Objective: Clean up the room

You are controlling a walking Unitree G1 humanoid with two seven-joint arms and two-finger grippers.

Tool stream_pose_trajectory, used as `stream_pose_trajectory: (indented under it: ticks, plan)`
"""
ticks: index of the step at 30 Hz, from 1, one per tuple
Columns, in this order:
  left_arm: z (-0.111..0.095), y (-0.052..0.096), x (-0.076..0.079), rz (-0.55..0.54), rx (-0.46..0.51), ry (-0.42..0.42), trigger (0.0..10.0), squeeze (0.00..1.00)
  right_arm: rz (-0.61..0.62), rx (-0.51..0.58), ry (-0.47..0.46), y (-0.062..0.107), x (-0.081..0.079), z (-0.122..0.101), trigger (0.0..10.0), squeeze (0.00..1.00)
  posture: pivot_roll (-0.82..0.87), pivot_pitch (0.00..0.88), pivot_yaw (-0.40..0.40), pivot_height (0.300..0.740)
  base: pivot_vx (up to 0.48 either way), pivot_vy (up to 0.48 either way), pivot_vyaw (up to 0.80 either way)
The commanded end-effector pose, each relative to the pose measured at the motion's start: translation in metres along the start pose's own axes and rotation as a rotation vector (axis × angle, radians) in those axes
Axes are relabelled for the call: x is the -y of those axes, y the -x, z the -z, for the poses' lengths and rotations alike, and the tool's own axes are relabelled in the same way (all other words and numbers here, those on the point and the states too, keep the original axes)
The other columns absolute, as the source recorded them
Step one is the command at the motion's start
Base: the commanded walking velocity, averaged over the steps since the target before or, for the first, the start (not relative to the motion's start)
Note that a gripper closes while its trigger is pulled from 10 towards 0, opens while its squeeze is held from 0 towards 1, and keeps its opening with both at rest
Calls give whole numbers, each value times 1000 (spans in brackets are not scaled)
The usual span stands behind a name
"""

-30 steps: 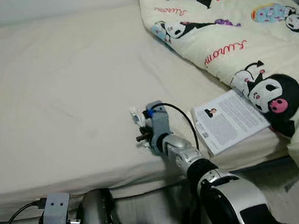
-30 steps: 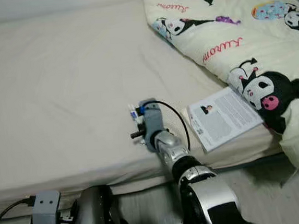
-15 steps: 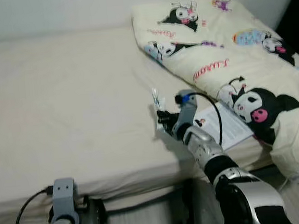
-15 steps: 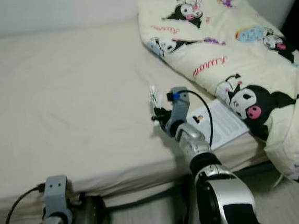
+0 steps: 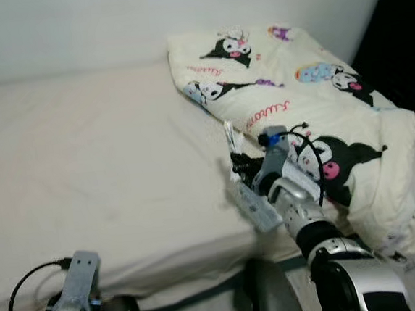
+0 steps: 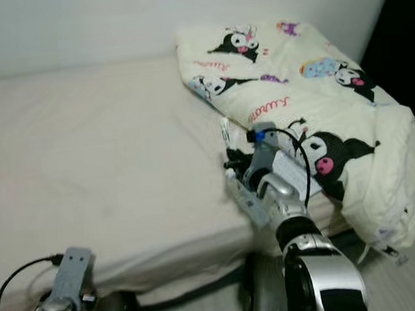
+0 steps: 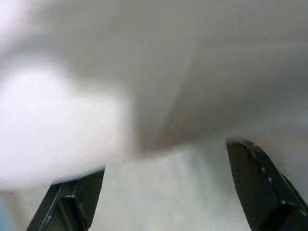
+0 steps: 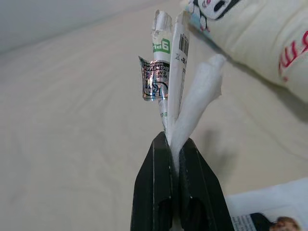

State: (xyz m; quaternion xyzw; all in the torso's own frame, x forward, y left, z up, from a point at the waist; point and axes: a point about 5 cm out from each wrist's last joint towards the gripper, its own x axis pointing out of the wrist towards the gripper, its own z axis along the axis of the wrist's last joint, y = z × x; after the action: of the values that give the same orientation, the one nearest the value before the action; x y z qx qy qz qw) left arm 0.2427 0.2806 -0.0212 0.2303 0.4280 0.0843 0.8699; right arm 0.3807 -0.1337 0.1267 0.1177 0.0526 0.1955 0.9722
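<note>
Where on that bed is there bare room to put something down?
The widest free patch is the bare sheet, from the wall to the near edge, left of the cartoon-print quilt. It gets crowded on the right: the quilt heaps there, and a printed leaflet lies beside it where the right hand grips a crumpled wrapper.

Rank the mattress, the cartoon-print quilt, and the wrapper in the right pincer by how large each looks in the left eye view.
1. mattress, largest.
2. cartoon-print quilt, clearly smaller.
3. wrapper held in the right pincer, by far the smallest.
</note>
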Motion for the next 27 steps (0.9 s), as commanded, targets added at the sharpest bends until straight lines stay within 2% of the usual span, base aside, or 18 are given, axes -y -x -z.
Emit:
stream_pose_trajectory:
  ticks: [1,2,3,4,5,8,11,13,14,15,16,18,19,21,23,25,26,27]
  plan:
    - [-23,0,-25,-53,71,-117,10000,0,-1,-6,-12,2,0,4,0,0,-76,0,-12,595,-480,0,0]
    - [-23,0,-25,-53,71,-117,10000,0,-1,-6,-12,2,0,4,0,0,-76,0,-12,595,-480,0,0]
    - [-20,0,-24,-3,48,-191,10000,0,-3,-4,-13,2,1,3,0,0,-73,0,-15,600,-296,0,0]
    - [-19,2,-27,106,33,-363,10000,0,-6,-2,-13,1,1,2,0,0,-66,0,-20,605,0,0,0]
    - [-19,2,-27,106,33,-363,10000,0,-6,-2,-13,1,1,2,0,0,-66,0,-20,605,0,0,0]
    - [-18,19,-41,387,-32,-722,10000,0,-25,7,-8,-1,-3,-1,0,0,-64,0,-21,625,0,0,0]
    - [-23,28,-44,455,-12,-772,10000,0,-28,10,-9,-2,-4,-2,0,0,-61,0,-16,635,0,0,0]
    - [-36,38,-42,512,71,-794,10000,0,-28,12,-10,-2,-4,-2,0,0,-62,0,-14,640,0,0,0]
    - [-61,56,-34,599,235,-798,10000,0,-26,13,-11,-2,-4,-2,0,0,-58,0,-14,650,0,0,0]
    - [-61,56,-34,599,235,-798,10000,0,-26,13,-11,-2,-4,-2,0,0,-58,0,-14,650,0,0,0]
    - [-76,63,-29,619,340,-788,10000,0,-26,13,-11,-2,-4,-2,0,0,-58,0,-14,655,0,0,0]
    - [-128,79,-15,592,676,-584,10000,0,-23,14,-15,-1,-3,-1,0,0,-52,0,-16,665,0,0,0]
    - [-128,79,-15,592,676,-584,10000,0,-23,14,-15,-1,-3,-1,0,0,-52,0,-16,665,0,0,0]
    - [-158,89,-12,540,858,-459,10000,0,-22,14,-17,-1,-3,0,0,0,-47,0,-15,675,0,0,0]
    - [-164,91,-11,518,890,-395,10000,0,-21,14,-17,-1,-3,0,0,0,-47,0,-15,680,0,0,0]
    - [-171,85,-8,452,934,-202,10000,0,-17,12,-16,0,-2,1,0,0,-47,0,-16,690,0,0,0]
    - [-171,85,-8,452,934,-202,10000,0,-17,12,-16,0,-2,1,0,0,-47,0,-16,690,0,0,0]
    - [-171,79,-8,405,942,-47,10000,0,-8,2,-9,1,-1,3,0,0,-42,0,-18,695,0,0,0]
